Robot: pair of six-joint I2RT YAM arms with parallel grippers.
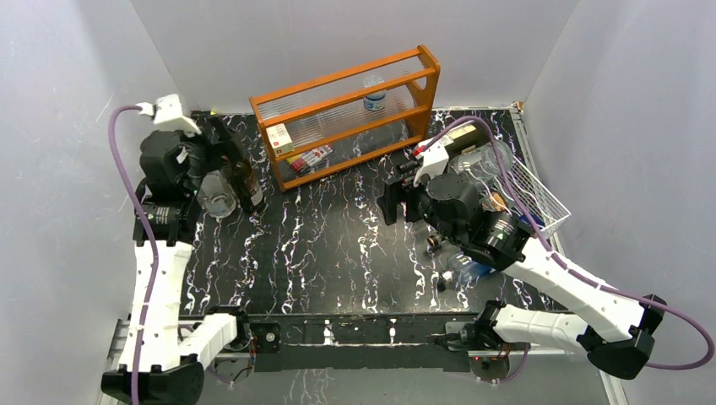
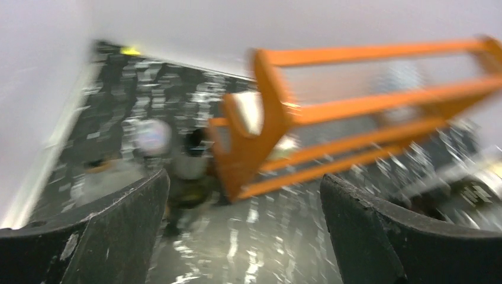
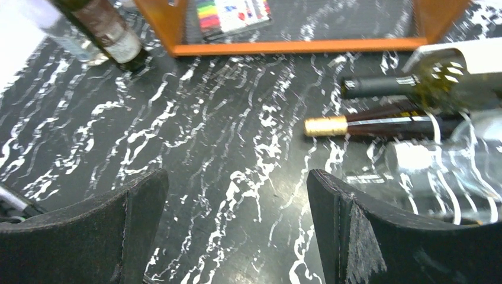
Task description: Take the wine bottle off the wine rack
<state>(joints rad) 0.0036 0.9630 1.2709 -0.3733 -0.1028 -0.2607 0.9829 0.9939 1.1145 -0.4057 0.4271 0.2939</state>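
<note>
**Bottle off the rack:** A dark wine bottle (image 1: 246, 175) is standing upright on the black marbled table (image 1: 338, 245). It is off the white wire wine rack (image 1: 545, 196) and well apart from it, at the far left of the work surface. The left gripper (image 2: 243, 180) is poised close by the bottle with its fingers (image 2: 118, 231) spread wide, holding nothing. Its wrist view is coming through blurred, showing bottles to the left of the orange wooden shelf (image 1: 346, 105). A clear glass bottle (image 1: 218, 198) is standing just beside the wine bottle, on its left.

Across the table, the right gripper (image 3: 237, 174) is hanging above the bare marbled surface, its fingers (image 3: 367, 236) likewise standing far apart and gripping nothing. The wine rack is sitting at the table's right edge, partly hidden by the right arm.

Three more bottles are lying on their sides there, necks pointing toward the middle of the table:
- a greenish bottle with a dark cap (image 3: 385, 87)
- a dark bottle with a gold foil cap (image 3: 355, 125)
- a clear bottle (image 3: 441, 163) with the rack's white wires crossing over it

Whether the first two are resting fully inside the rack cannot be told.

A pack of coloured markers (image 3: 234, 12) is lying on the shelf's bottom tier, and a small bottle with a blue label (image 1: 374, 97) is standing higher up.
</note>
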